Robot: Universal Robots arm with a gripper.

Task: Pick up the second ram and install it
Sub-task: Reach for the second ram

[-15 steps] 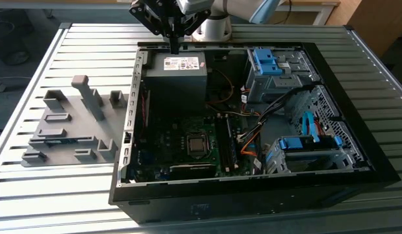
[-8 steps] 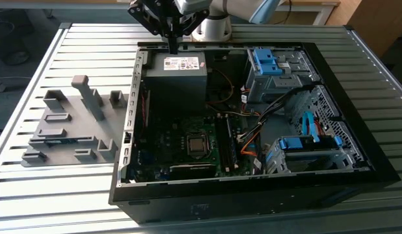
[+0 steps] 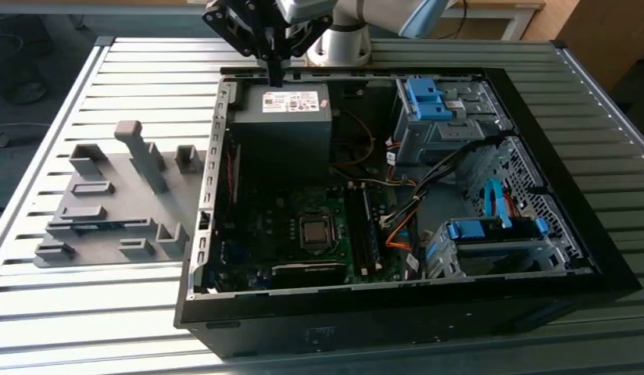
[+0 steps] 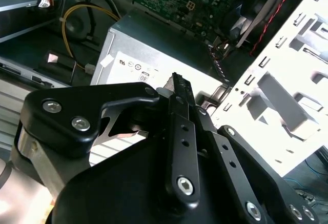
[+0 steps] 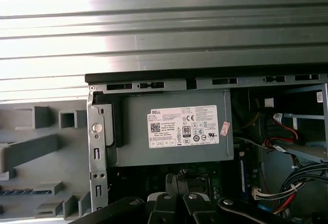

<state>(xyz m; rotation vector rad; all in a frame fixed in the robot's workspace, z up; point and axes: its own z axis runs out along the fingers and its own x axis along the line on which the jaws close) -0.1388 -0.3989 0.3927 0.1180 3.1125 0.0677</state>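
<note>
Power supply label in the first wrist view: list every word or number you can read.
White label on the power supply: "DELL", "80"; the other fine print and symbols are too small to read reliably.
Pink sticker at the label's edge: not legible.

Desk (image 3: 113,328): pale ribbed metal slats. An open black computer case (image 3: 406,316) lies on its side over the middle and toward the edge at the exterior view's right. A grey fixture plate (image 3: 113,207) with upright blocks lies just beside the case, between it and the opposite edge. The arm base (image 3: 338,47) stands at the far edge.
</note>
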